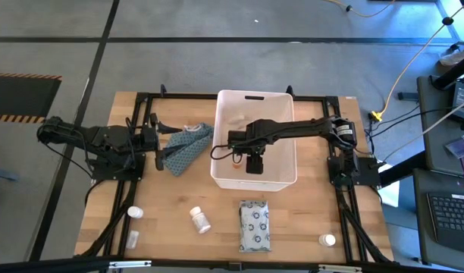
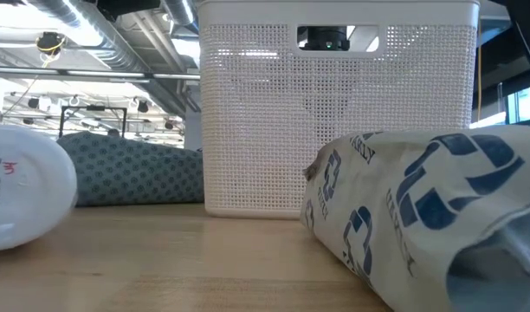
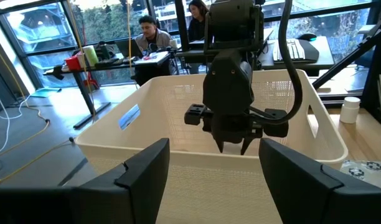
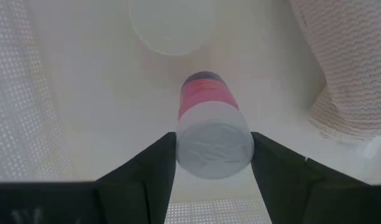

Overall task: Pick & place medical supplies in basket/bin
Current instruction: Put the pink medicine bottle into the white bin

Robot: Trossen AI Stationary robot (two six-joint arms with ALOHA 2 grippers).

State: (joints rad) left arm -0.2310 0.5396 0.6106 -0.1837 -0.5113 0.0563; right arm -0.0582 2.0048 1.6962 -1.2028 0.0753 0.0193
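Note:
The white bin (image 1: 281,102) stands mid-table; the low view shows its perforated wall (image 2: 334,113). My right gripper (image 1: 253,165) reaches down inside it, shut on a white pill bottle with a red label (image 4: 210,124). Another white bottle (image 4: 172,25) and the beige bandage roll (image 4: 346,74) lie on the bin floor. My left gripper (image 3: 212,168) is open, left of the bin beside a blue-grey cloth (image 1: 188,145). The patterned soft pack (image 1: 254,225) and a pill bottle (image 1: 199,220) lie near the table's near edge. My right gripper pinches the red-labelled bottle between its two fingers (image 4: 154,171) at the white end (image 4: 214,149) nearest the wrist. The fingers come from above, pointing down into the bin, and the bottle lies along them, pointing at the floor. Whether its far end touches the floor I cannot tell.
More small white bottles lie at the near left (image 1: 134,213), beside a tube (image 1: 132,239), and at the near right (image 1: 327,240). A black frame runs round the table. Beyond the table, people sit at desks (image 3: 150,34). The right arm (image 1: 308,129) spans the bin's right wall.

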